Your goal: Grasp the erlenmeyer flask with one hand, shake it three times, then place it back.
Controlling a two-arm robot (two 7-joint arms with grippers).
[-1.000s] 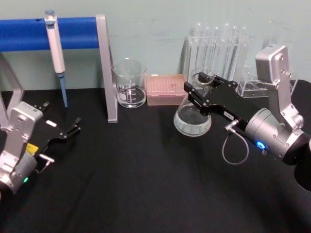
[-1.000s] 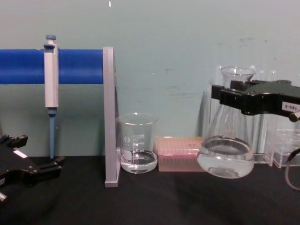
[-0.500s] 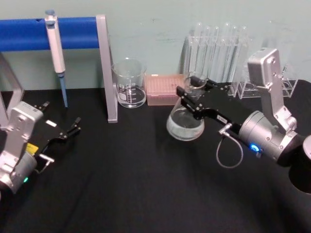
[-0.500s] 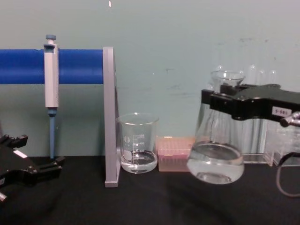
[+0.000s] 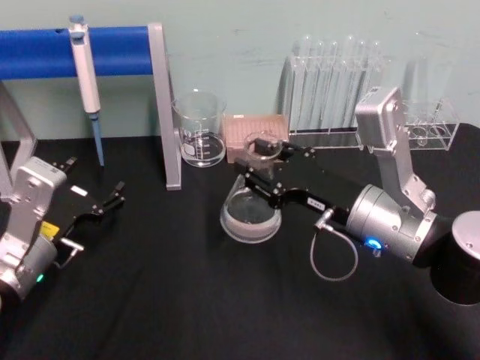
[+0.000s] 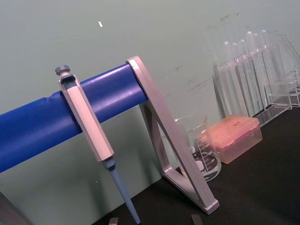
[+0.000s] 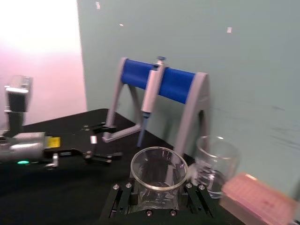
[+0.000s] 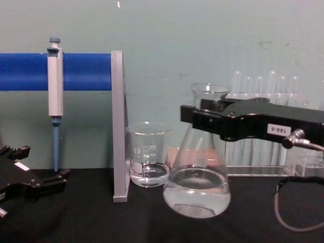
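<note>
The erlenmeyer flask is clear glass with a little clear liquid in its wide base. It hangs upright at mid-table, low over the black table; I cannot tell if its base touches. My right gripper is shut on the flask's neck, just under the flared rim. From the chest, the flask sits right of the beaker, with the right gripper clamped across its neck. In the right wrist view the flask's rim shows between the black fingers. My left gripper rests open at the far left.
A glass beaker and a pink tip box stand behind the flask. A test tube rack lines the back right. A pipette hangs on a blue bar with a grey frame leg at back left.
My right gripper has carried the flask leftward, toward me and lower, from beside the test tubes to mid-table. The left arm has not moved.
</note>
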